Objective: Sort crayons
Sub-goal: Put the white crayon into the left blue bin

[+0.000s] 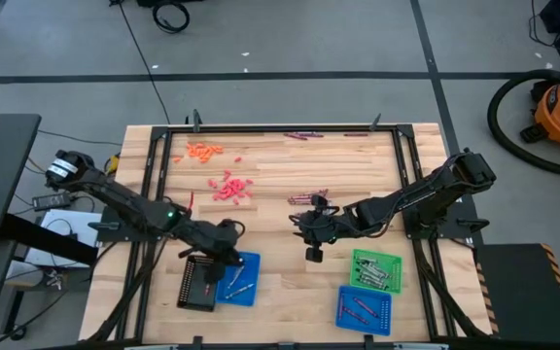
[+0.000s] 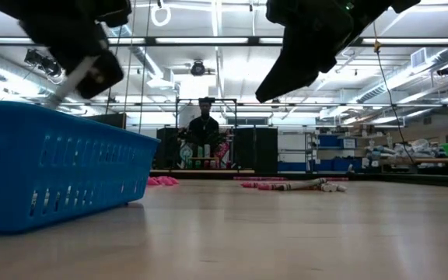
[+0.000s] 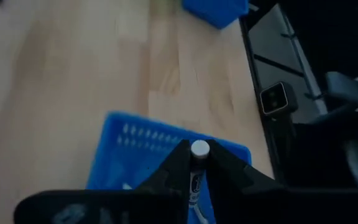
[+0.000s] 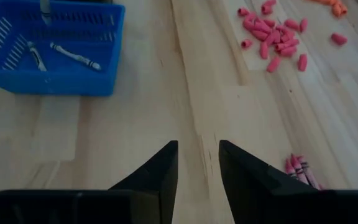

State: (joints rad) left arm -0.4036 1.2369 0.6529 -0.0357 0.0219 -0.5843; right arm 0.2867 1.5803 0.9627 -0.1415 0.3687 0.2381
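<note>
Wooden table (image 1: 280, 292) with trays and scattered crayons.
Left gripper (image 3: 199, 163) over blue tray (image 3: 143, 144), pinching a grey crayon (image 3: 197, 163); right gripper (image 4: 198, 163) spread and empty above bare wood, near pink crayons (image 4: 300, 169).

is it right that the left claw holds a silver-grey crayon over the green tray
Not quite. The left claw does hold a silver-grey crayon, but it is over a blue tray, not a green one; the left wrist view shows this.
</note>
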